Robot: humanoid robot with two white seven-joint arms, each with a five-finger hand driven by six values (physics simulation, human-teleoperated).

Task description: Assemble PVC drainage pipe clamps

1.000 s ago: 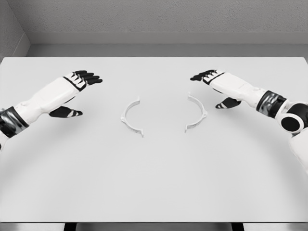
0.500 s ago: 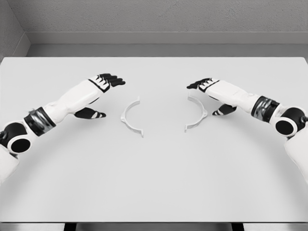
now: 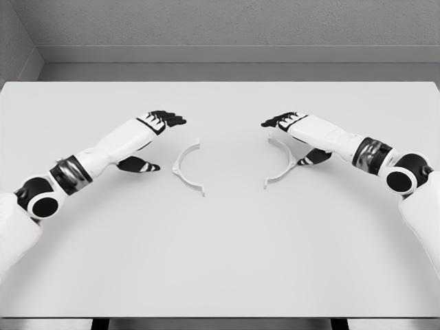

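Head view: a plain white counter fills most of the picture, with a grey wall along its far edge. Near the middle lie two white half-ring clamp pieces, well apart, their open sides facing each other. The left clamp half curves with its bulge to the left; the right clamp half bulges to the right. Both lie flat on the counter.

The left hand comes in from the lower left and hovers just left of the left clamp half, not touching it. Its dark fingers are stretched out and spread from the thumb, holding nothing.

The right hand reaches in from the right and sits over the far end of the right clamp half. Its fingers are also extended and apart from the thumb, which lies just right of the piece; nothing is grasped, and contact with the piece cannot be judged.
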